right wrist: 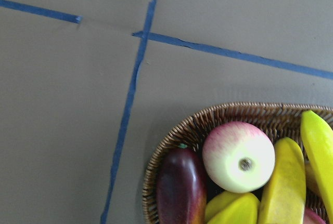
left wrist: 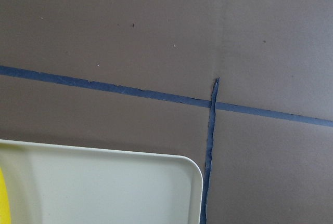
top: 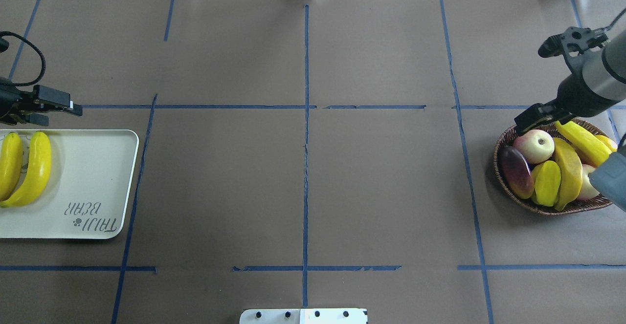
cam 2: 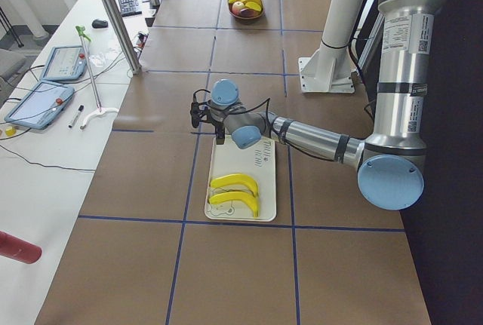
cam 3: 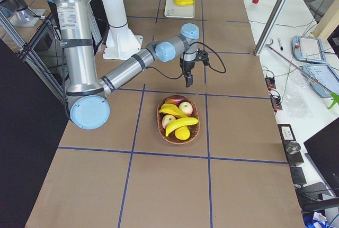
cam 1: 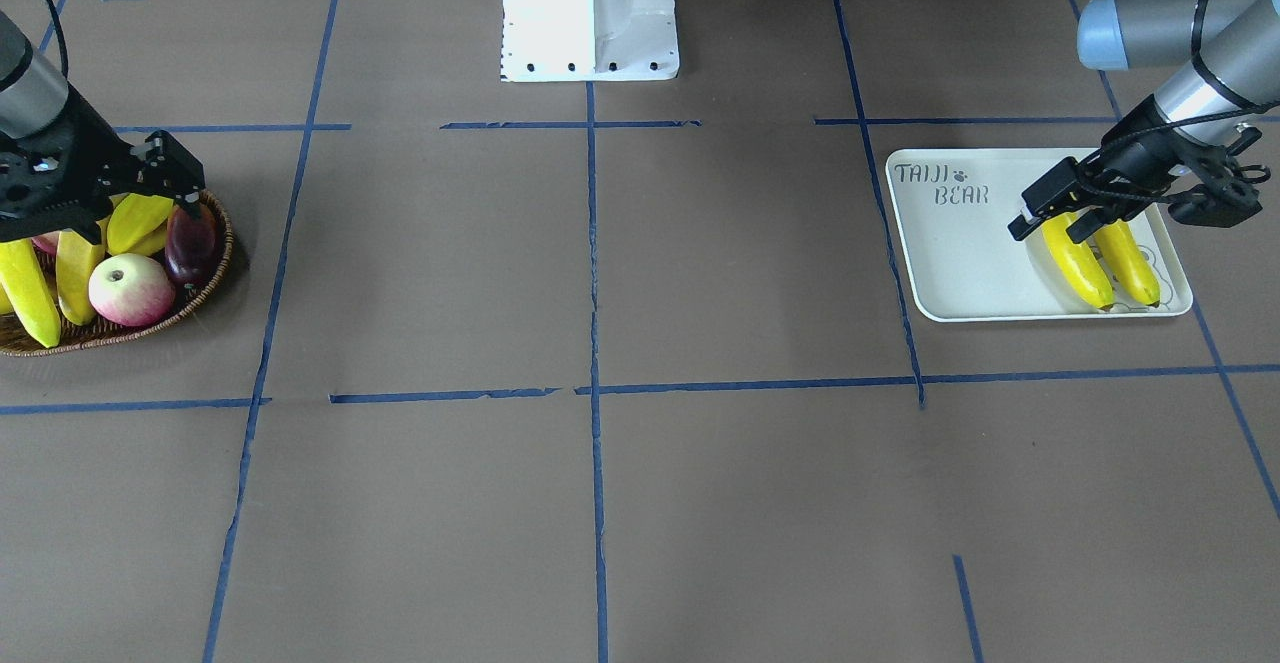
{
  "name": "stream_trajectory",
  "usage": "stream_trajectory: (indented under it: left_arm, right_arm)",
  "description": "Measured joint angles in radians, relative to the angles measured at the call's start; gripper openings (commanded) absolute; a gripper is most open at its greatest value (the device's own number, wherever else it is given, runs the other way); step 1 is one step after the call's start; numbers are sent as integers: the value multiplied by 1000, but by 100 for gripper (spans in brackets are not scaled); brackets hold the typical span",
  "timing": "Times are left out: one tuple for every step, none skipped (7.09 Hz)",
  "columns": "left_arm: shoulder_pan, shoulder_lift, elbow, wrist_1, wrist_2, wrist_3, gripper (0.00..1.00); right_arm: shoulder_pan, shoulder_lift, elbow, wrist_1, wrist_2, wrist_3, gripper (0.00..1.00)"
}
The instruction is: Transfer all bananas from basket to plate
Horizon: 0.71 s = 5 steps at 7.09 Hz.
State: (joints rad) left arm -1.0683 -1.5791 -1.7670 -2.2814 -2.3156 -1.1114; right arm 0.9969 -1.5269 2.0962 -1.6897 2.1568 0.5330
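Note:
Two bananas (cam 1: 1078, 261) (top: 34, 170) lie side by side on the white "TAIJI BEAR" plate (cam 1: 960, 263) (top: 93, 167). My left gripper (cam 1: 1045, 231) (top: 61, 113) hovers over their far ends, open and holding nothing. Two more bananas (top: 584, 143) (cam 1: 75, 273) rest in the brown wicker basket (top: 500, 167) (cam 1: 205, 288) among other fruit. Above the basket's far rim is my right gripper (cam 1: 150, 193) (top: 530, 121), open and empty. The right wrist view shows the basket (right wrist: 171, 146) below with no fingers in sight.
The basket also holds a pink apple (top: 535, 145), a dark purple fruit (top: 516, 170) and a yellow-green star fruit (top: 547, 182). The white robot base (cam 1: 590, 13) stands at the table's middle edge. Blue tape lines cross the brown table.

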Motion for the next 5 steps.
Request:
stream_trajectory:
  left_arm:
    - [0,-2,-1,-1,1,-6,100]
    - [1,-2,-1,-1,1,-9,100]
    - [1,-2,-1,-1,2,-9,100]
    - [1,-2,-1,-1,2,-10,100]
    - [1,-1,0,-1,2,-10,100]
  right_arm:
    - [0,-67,18,41,-10,71,97]
    - [-1,-127,14,131,-17,141,97]
    - [-2,-171,-1,233,-21,214,95]
    - [-4,-201,-19,302,-23,263,93]
    - [-9,-222,-38,343,-29,283,93]
